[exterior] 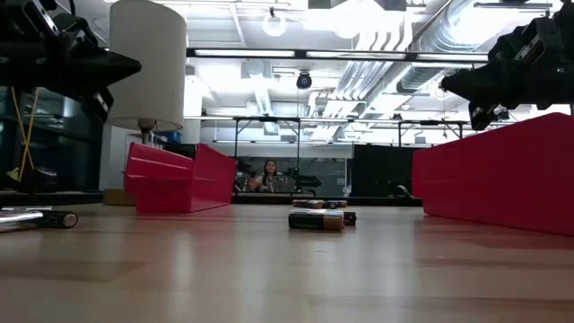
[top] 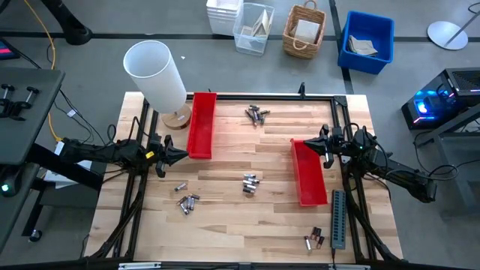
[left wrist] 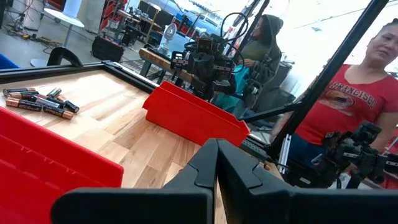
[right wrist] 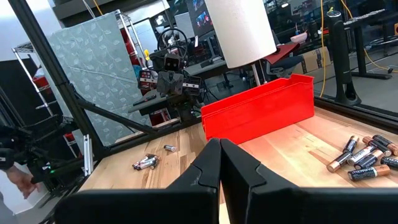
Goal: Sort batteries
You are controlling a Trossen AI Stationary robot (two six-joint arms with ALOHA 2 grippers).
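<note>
Plainly both red trays hold no batteries.

The table carries two trays. The left tray lies near the table's left rear, just beside the lamp, which stands at the rear left corner. The right tray lies well apart from the left tray, toward the right edge. One battery group lies between the trays, nearer the rear edge. A second group lies between the trays, toward the table's middle. A third group lies in front of the left tray. A fourth group, possibly three cells, lies in front of the right tray, just beside the ridged strip.
</note>
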